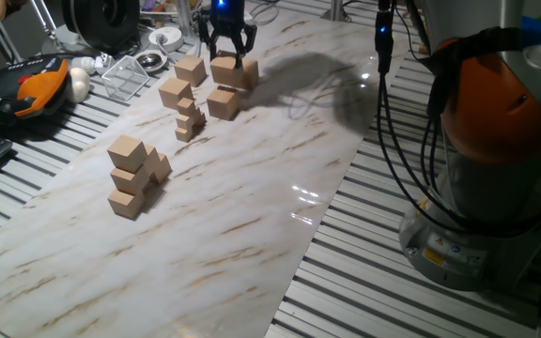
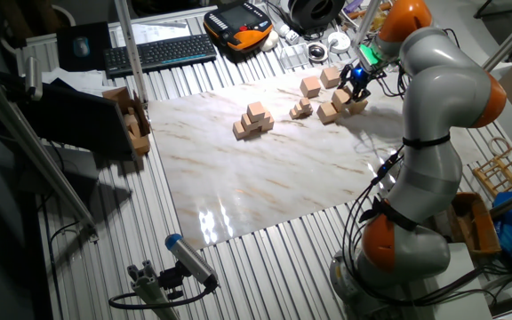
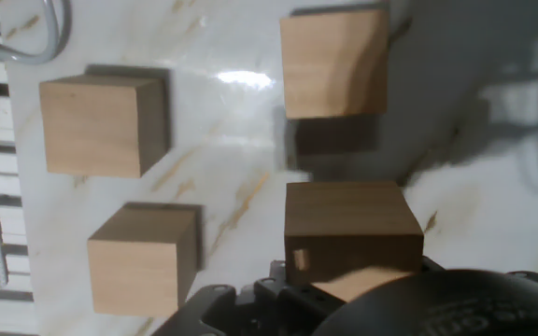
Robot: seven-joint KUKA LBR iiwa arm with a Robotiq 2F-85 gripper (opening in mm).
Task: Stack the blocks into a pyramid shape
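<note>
- Closest to the hand camera: gripper (image 1: 230,53), showing there only as dark housing along the bottom edge, fingertips hidden.
- Left of the hand view: two loose blocks, one at upper left (image 3: 103,126) and one at lower left (image 3: 143,261), both flat on the marbled table (image 3: 222,187) and well apart from the tool.
- Centre right, directly under the housing: shadowed block (image 3: 348,231), square to the frame, with no longer side to favour.
- Above it, toward the top edge: another block (image 3: 334,63), turned slightly and separated by a strip of bare table.
- From one fixed view, fingers spread to about block width and straddling the shadowed block at top centre; clamped on it.
- Key relation: shadowed block already gripped between the fingers and held above the table, so probably just a carry and a set-down.
- Destination, by judgement: on top of the loose block just in front of the gripper.
- Risk: neighbouring block near enough to be nudged on the way down.
</note>
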